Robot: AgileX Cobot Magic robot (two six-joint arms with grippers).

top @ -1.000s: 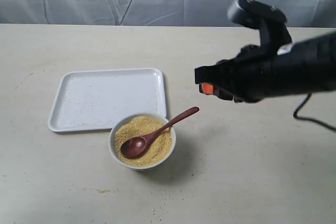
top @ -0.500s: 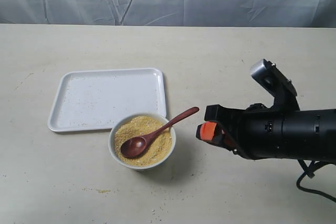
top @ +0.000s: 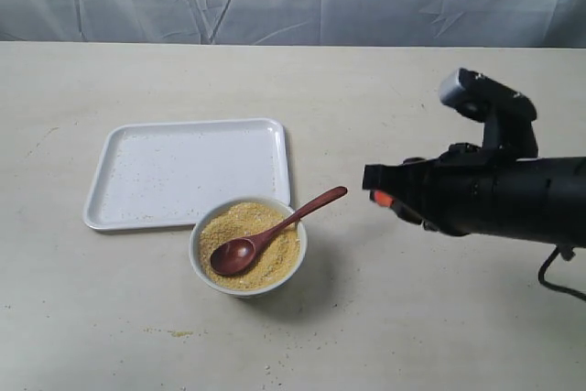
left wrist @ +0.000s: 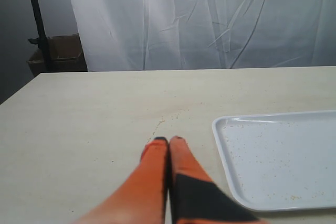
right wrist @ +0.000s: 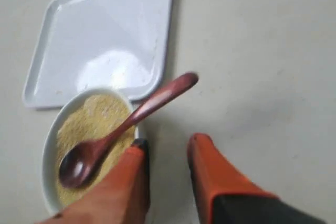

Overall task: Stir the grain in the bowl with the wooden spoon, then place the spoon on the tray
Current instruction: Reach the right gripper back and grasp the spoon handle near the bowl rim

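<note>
So far nothing is done — wooden spoon (top: 275, 231) lies head-down in the grain (top: 275, 258), handle over the bowl (top: 194, 246) rim, toward the right gripper. Tray (top: 183, 171) behind holds no spoon. My right gripper (right wrist: 169, 141) hovers parted, empty, near the handle tip; left gripper (left wrist: 168, 140) pressed closed. Stirring and placing both remain.

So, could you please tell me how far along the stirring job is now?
Nothing looks done yet: the slim dark reddish-brown wooden spoon rests ungripped, head on the yellow-golden grain in the small round white bowl. In hand: the open right claw hangs near the handle's tip, not touching it. Left to do: grasp, stir, then set the spoon on the flat white rectangular tray, which holds no spoon.
</note>
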